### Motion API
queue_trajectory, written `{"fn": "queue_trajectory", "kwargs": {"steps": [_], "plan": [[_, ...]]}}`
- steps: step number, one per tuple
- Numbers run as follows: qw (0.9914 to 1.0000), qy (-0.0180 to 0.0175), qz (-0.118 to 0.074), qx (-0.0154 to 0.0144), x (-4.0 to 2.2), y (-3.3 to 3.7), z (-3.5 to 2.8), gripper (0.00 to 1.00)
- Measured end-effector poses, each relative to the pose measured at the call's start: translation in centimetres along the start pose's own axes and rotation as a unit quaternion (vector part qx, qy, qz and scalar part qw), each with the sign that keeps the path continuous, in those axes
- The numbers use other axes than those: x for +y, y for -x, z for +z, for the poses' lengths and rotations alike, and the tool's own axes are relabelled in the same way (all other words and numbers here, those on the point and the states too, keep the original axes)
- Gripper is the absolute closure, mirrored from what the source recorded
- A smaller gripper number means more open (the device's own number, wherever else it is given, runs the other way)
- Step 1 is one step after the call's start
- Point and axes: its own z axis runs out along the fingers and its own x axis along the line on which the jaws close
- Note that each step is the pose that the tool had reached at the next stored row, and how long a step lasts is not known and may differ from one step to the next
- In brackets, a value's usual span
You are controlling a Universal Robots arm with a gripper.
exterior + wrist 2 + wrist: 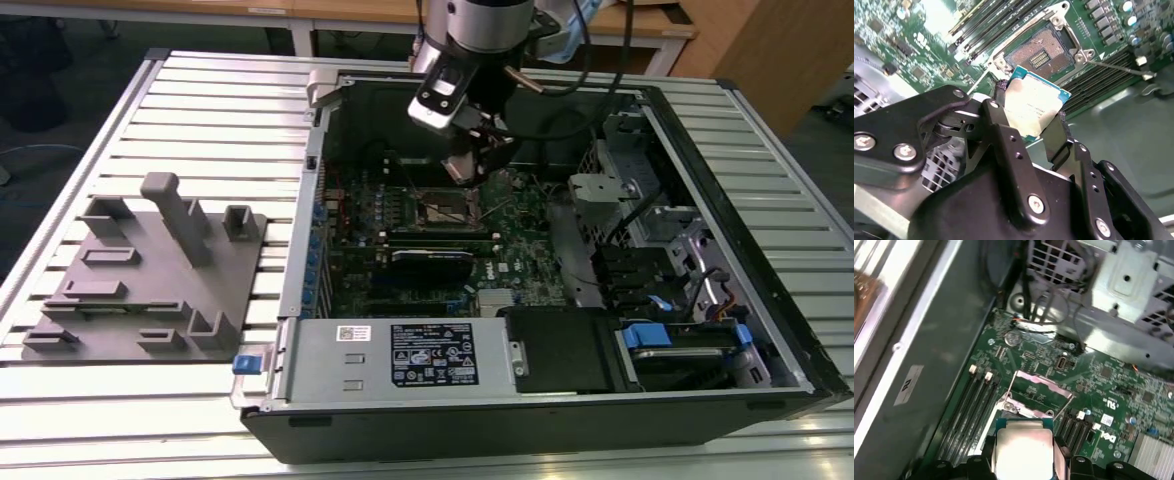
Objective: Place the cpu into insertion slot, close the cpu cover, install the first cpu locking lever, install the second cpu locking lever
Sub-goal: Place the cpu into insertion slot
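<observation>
Figure: I see the gripper (1030,112) clenched on the cpu (1039,100), one black finger (1004,125) pressed to each of two opposite edges, so the jaws stand only as wide as the chip itself. In both wrist views its silver-grey face is held tilted in the air, apart from the green motherboard (929,45). The insertion slot (1041,52) lies just beyond the chip with its dark contact field exposed, and in the exterior view the gripper hangs inside the open computer case (307,350), close above that slot.
</observation>
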Motion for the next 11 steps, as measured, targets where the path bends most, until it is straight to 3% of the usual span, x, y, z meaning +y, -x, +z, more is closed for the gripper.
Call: {"fn": "queue_trajectory", "kwargs": {"steps": [5, 11], "plan": [[0.99899, 0.0008, 0.045, -0.0039, -0.02, 0.00, 0.19, 0.46], [0.99546, 0.0018, 0.095, -0.0084, -0.07, -0.01, 0.41, 0.46]]}}
